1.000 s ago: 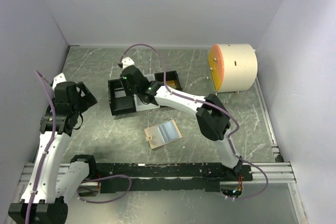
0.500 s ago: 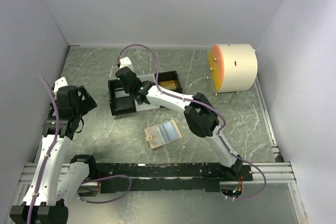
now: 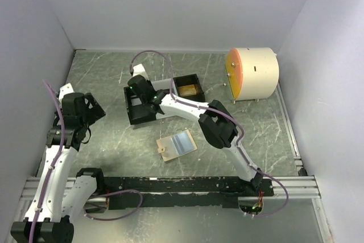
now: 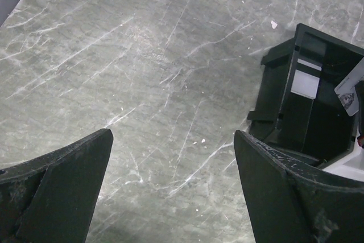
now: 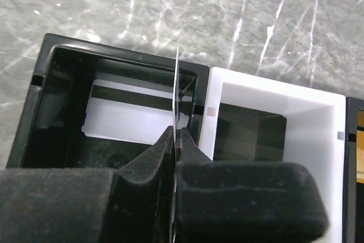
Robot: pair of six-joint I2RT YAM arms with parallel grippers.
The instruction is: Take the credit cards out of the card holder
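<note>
L gripper (image 4: 172, 135) spread wide, holding nothing, above table (image 4: 142, 55). R gripper (image 5: 175, 135) hangs over tray (image 5: 273, 86), black end compartment. Card holder (image 3: 177, 144) lies open, blue up, near my bases. Silver-grey card (image 5: 177, 83) pinched edge-on in my R jaws.

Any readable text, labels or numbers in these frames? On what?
None readable.
Silver-grey card held in the right gripper: a dark printed mark, too blurred to read.
Card holder and tray: no print visible.
</note>
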